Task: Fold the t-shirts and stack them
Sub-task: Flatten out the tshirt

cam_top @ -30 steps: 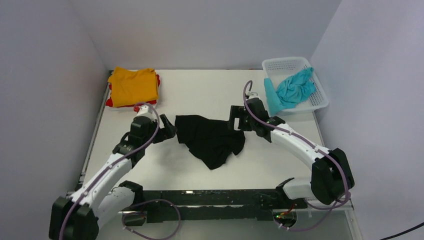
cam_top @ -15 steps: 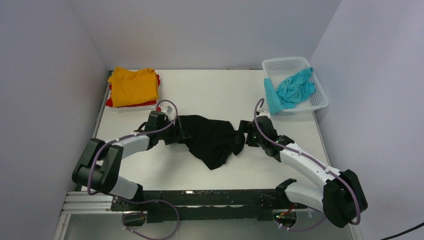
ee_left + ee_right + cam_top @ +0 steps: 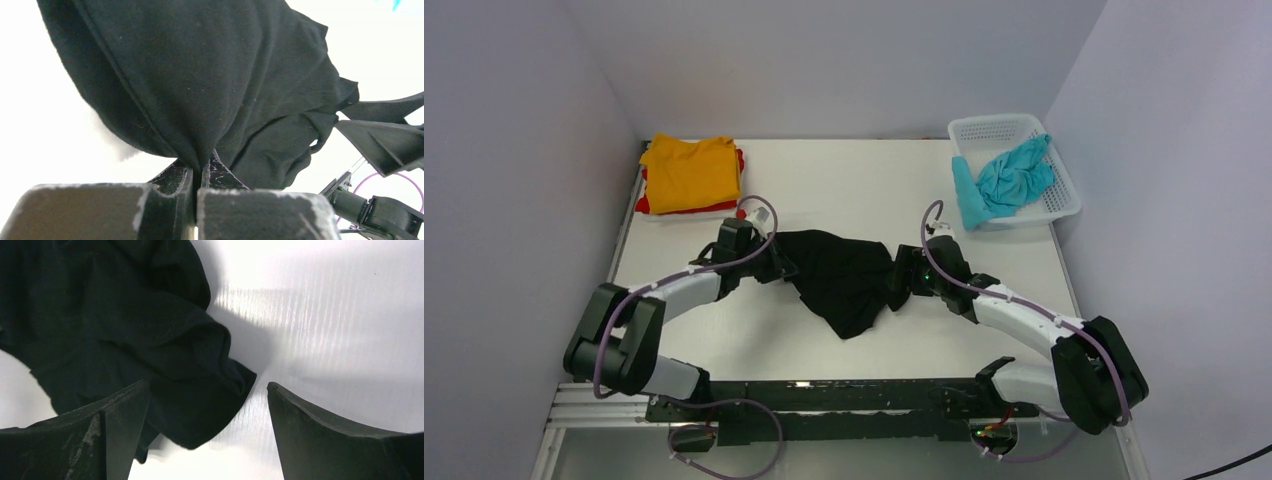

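A crumpled black t-shirt point(image 3: 844, 275) lies in the middle of the table. My left gripper point(image 3: 782, 268) is at its left edge, shut on a pinch of the black cloth point(image 3: 200, 150). At the shirt's right edge my right gripper point(image 3: 902, 283) stands open, and a corner of the black t-shirt point(image 3: 200, 405) lies between its fingers point(image 3: 120, 410). A folded orange t-shirt point(image 3: 689, 172) rests on a red one point(image 3: 649, 205) at the back left. A turquoise t-shirt point(image 3: 1014, 175) hangs out of the basket.
A white lattice basket point(image 3: 999, 130) stands at the back right, near the right wall. The folded stack sits by the left wall. Bare table point(image 3: 844, 180) lies behind the black shirt and in front of it.
Both arms have come down to the black shirt's edges. The left gripper has shut on the cloth at the left edge. The right gripper has moved in over the right corner.
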You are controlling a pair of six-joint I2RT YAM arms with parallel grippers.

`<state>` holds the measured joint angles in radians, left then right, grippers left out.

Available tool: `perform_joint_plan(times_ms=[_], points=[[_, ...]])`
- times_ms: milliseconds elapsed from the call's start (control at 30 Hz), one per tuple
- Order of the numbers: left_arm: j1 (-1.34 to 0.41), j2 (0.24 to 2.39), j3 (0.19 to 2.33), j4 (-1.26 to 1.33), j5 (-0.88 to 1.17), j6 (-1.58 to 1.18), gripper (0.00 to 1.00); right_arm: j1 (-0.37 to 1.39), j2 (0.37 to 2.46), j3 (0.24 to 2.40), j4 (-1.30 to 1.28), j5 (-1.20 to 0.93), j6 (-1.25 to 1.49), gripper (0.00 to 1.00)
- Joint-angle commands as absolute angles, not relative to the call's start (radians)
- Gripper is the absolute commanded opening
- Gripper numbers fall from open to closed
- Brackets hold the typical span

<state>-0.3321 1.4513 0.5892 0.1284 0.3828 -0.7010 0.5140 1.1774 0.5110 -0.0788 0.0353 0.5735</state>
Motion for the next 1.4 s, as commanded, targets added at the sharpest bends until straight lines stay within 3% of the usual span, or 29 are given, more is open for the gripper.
perform_joint_plan(times_ms=[0,133,433,467,600,633,767,1033,1200,1367], points=[[-0.336,1.335,0.589,0.086,0.334,-0.672,0.0,0.512,1.231,0.528,0.08,0.059,0.589,0.87],[-0.337,1.272,0.583,0.038,0.307,-0.651,0.0,0.513,1.252,0.498,0.155,0.135,0.64,0.82],[-0.338,1.229,0.584,0.014,0.302,-0.631,0.0,0.514,1.36,0.471,0.375,-0.013,0.6,0.72],[-0.339,1.228,0.584,0.011,0.298,-0.629,0.0,0.514,1.376,0.473,0.387,-0.025,0.598,0.65],[-0.338,1.213,0.603,-0.039,0.262,-0.615,0.0,0.514,1.371,0.497,0.357,-0.024,0.599,0.04],[-0.338,1.204,0.616,-0.052,0.247,-0.606,0.0,0.514,1.348,0.514,0.31,0.008,0.595,0.0],[-0.337,1.158,0.708,-0.125,0.171,-0.587,0.0,0.512,1.204,0.627,0.102,0.194,0.537,0.0],[-0.335,1.091,1.026,-0.246,0.029,-0.525,0.0,0.512,1.037,0.882,-0.092,0.281,0.35,0.0],[-0.332,1.134,1.23,-0.23,0.003,-0.448,0.0,0.503,1.05,1.059,-0.079,0.385,0.271,0.0],[-0.315,1.265,1.476,-0.17,0.005,-0.307,0.0,0.468,1.195,1.279,-0.014,0.366,0.17,0.0]])
